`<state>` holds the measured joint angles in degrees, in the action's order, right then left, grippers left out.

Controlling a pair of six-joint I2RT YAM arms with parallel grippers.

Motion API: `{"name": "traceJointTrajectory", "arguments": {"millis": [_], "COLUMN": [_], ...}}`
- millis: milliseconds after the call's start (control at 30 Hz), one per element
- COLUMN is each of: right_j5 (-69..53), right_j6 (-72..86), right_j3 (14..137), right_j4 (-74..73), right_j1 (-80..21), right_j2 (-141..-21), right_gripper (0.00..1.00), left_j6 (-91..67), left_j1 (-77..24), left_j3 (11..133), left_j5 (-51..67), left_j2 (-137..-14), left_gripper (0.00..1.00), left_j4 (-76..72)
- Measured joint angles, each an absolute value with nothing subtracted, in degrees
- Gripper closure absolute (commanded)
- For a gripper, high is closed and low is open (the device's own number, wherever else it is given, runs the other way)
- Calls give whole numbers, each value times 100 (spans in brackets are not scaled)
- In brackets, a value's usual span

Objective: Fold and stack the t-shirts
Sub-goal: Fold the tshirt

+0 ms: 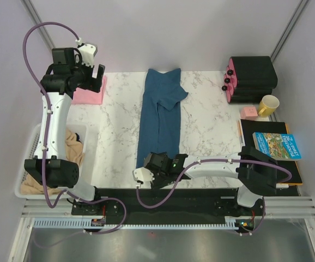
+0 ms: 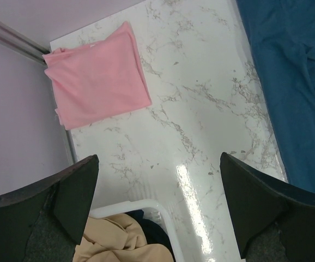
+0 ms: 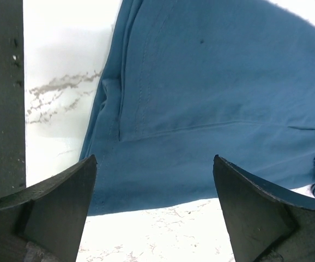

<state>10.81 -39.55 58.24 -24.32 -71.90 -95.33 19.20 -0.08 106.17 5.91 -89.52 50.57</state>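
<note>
- Left pincer (image 1: 94,78): released, jaws spread wide, nothing between them. It is raised above the far left part of the desk (image 1: 212,125).
- Left wrist view: the pincer (image 2: 158,164) looks down on bare marble desk (image 2: 201,109) between its fingers (image 2: 70,196).
- Pink shirt (image 2: 97,76): folded to a rough square, flat on the desk, ahead of the left pincer and off to its left-finger side, at the desk's corner by the wall. In the top view the pincer covers part of it (image 1: 86,97).
- Basket (image 2: 125,206): its white rim is just behind the left pincer, low between the fingers. Tan cloth (image 2: 119,240) and something dark lie inside. In the top view the basket (image 1: 35,142) sits beside the left arm.
- Right pincer (image 1: 158,162): released, jaws wide, gripping nothing. It is low at the desk's near edge.
- Teal shirt (image 1: 160,117): a long narrow band with its sides folded in, running away from the right pincer to the far edge. One sleeve pokes out at the far end.
- Right wrist view: the teal shirt (image 3: 212,109) fills the space ahead of the pincer (image 3: 155,161). Its long right edge crosses between the fingers, with bare desk (image 3: 59,82) on the near side. Whether the fingers touch the cloth cannot be told.
- From the left pincer, the teal shirt (image 2: 294,82) lies beyond its right finger, well apart from the pink shirt.
- Far out on the right pincer's right side: a book (image 1: 277,146) and a yellow mug (image 1: 268,105).
</note>
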Motion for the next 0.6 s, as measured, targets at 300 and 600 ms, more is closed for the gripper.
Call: {"name": "traceJointTrajectory", "arguments": {"millis": [300, 600], "right_j5": [1083, 1061], "right_j6": [-3662, -3321], "right_j3": [6101, 6099], "right_j4": [-2099, -1841], "right_j1": [-7321, -7332], "right_j2": [-9723, -10014], "right_gripper": [5, 9], "left_j6": [1920, 1999], "left_j1": [-8, -8], "left_j3": [10617, 10849], "left_j5": [558, 429], "left_j2": [-8962, -9292], "left_gripper": [0, 0], "left_j4": [5070, 5089]}}
